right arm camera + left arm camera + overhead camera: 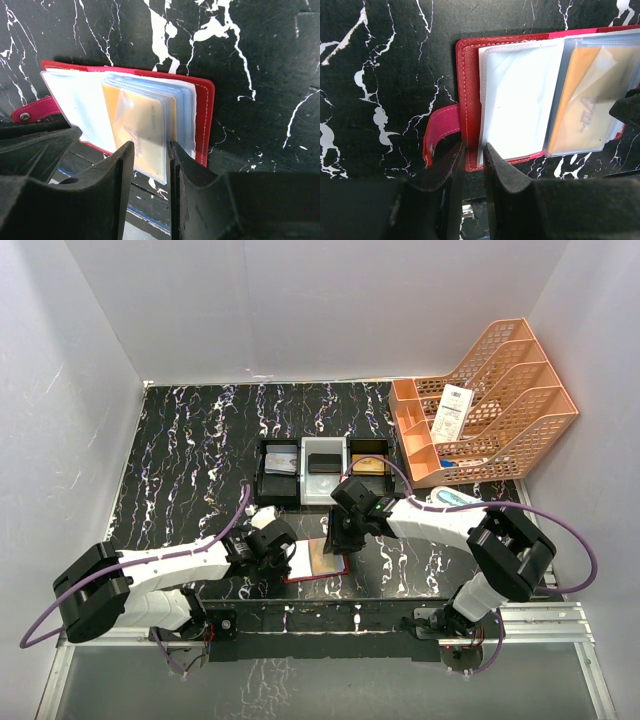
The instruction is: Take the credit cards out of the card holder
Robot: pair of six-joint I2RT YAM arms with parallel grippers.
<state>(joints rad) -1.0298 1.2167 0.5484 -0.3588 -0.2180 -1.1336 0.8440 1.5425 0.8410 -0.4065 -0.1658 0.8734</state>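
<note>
The left gripper is partly open around the near edge of the red card holder, which lies open on the table. The right gripper has its jaws a little apart around a clear pocket with an orange card inside.

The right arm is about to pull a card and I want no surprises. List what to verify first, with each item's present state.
1. The card holder lies open: ok.
2. The left pincer pins its red cover beside the snap tab: not ok, jaws parted.
3. The right pincer is lined up on the orange card: ok.
4. The right pincer is closed on that card: not ok, jaws parted.
5. The card is out of its clear sleeve: not ok.
6. More cards remain in other pockets: cannot tell.
</note>
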